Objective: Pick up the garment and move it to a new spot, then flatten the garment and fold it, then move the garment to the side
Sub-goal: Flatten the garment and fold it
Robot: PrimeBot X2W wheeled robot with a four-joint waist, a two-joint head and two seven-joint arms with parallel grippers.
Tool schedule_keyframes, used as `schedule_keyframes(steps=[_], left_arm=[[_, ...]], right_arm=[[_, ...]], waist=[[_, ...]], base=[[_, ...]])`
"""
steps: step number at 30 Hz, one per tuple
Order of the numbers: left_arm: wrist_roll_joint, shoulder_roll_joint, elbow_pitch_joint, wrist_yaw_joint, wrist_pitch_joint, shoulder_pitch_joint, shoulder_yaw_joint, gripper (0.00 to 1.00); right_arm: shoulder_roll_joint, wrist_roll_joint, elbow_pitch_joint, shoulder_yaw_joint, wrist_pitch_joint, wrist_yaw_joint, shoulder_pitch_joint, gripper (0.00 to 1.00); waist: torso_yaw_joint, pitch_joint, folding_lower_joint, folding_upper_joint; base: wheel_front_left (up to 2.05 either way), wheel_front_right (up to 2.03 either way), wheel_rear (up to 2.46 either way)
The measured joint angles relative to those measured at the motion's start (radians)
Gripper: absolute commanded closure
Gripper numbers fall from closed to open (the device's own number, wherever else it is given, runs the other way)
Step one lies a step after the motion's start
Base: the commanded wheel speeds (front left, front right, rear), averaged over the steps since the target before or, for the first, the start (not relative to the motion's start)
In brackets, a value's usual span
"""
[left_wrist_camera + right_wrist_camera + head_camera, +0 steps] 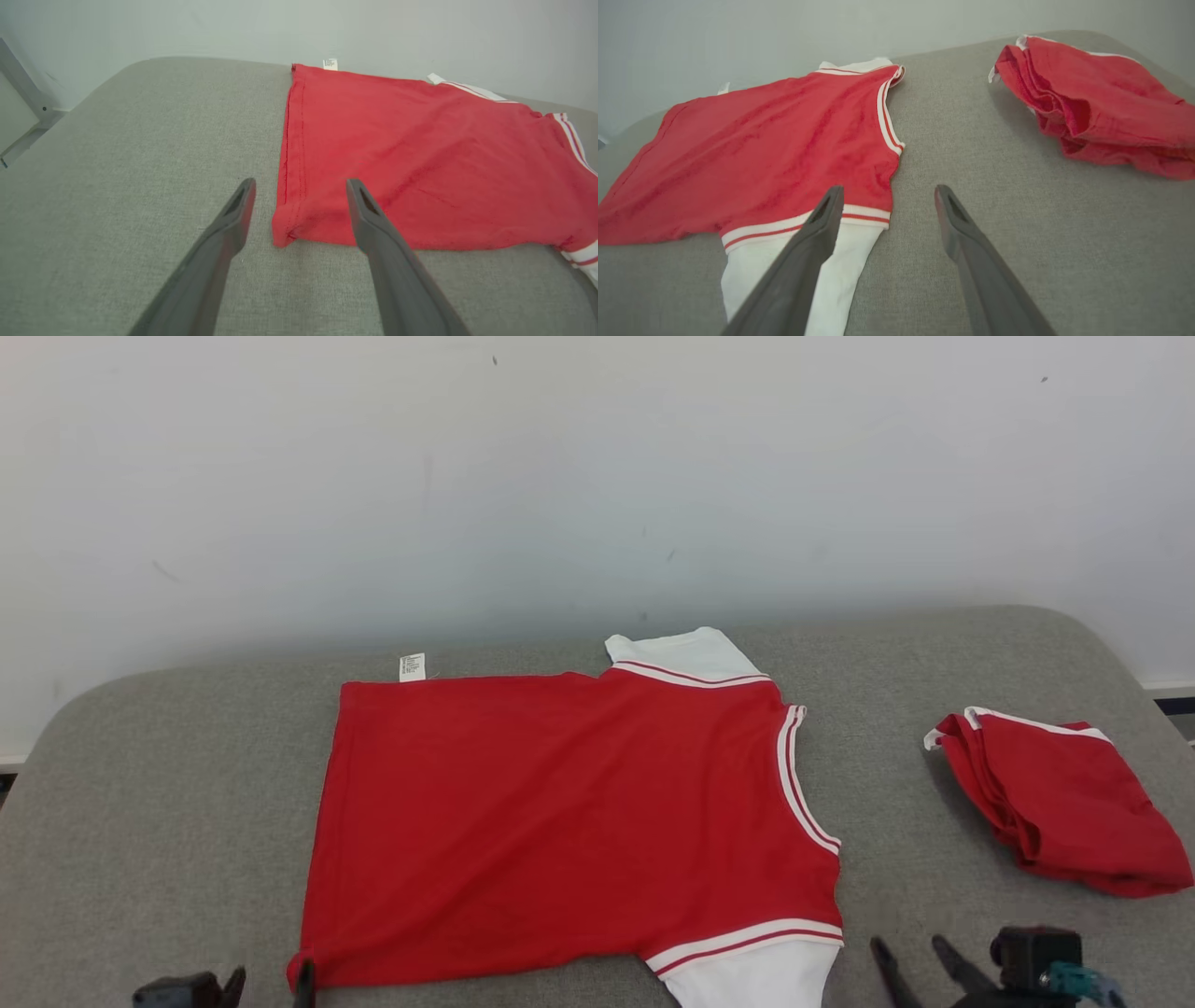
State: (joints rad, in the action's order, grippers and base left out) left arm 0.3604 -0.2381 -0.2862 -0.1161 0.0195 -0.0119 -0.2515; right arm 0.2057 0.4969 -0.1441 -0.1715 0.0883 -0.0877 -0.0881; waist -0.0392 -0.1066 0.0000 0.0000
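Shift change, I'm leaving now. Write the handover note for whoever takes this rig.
Left gripper: open, holding nothing, at the shirt's near hem corner.
Right gripper: open, holding nothing, beside the near white sleeve.
Things: shirt spread flat mid-table, neck toward the robot's right; a second red bundle lies apart on the right.
Done: shirt looks placed and flattened.
Left: fold it, then move it to the side.
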Motion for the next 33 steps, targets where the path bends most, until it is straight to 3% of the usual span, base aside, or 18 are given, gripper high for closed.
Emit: schedule_keyframes(steps=[6, 11, 12, 16, 18, 33], left_arm=[[-0.008, -0.057, -0.09, 0.038, -0.154, 0.043, -0.047, 0.0], [-0.022, -0.068, -0.156, 0.056, -0.239, 0.126, -0.075, 0.0], [-0.029, -0.071, -0.171, 0.062, -0.255, 0.132, -0.085, 0.06], [-0.036, -0.068, -0.225, 0.085, -0.31, 0.161, -0.116, 0.07], [-0.037, -0.063, -0.238, 0.09, -0.323, 0.17, -0.12, 0.0], [-0.044, -0.017, -0.311, 0.089, -0.359, 0.288, -0.125, 0.0]], right_arm=[[0.022, -0.043, -0.026, -0.055, 0.135, -0.011, -0.03, 0.0], [0.024, -0.072, -0.046, -0.087, 0.211, -0.018, -0.029, 0.0], [0.024, -0.081, -0.048, -0.098, 0.223, -0.018, -0.029, 0.0], [0.027, -0.098, -0.049, -0.116, 0.275, -0.019, -0.029, 0.0], [0.027, -0.104, -0.049, -0.124, 0.297, -0.019, -0.028, 0.0], [0.005, -0.119, -0.045, -0.169, 0.398, -0.028, -0.029, 0.0]], waist=[[0.008, 0.019, 0.0, 0.0], [0.009, 0.046, 0.0001, 0.0], [0.009, 0.051, 0.0001, 0.0], [0.007, 0.071, 0.0002, 0.0001], [0.005, 0.081, 0.0002, 0.0], [0.021, 0.114, 0.0002, 0.0001]], base=[[0.0, 0.0, 0.0], [0.0, 0.0, 0.0], [0.0, 0.0, 0.0], [0.0, 0.0, 0.0], [0.0, 0.0, 0.0], [0.0, 0.0, 0.0]])
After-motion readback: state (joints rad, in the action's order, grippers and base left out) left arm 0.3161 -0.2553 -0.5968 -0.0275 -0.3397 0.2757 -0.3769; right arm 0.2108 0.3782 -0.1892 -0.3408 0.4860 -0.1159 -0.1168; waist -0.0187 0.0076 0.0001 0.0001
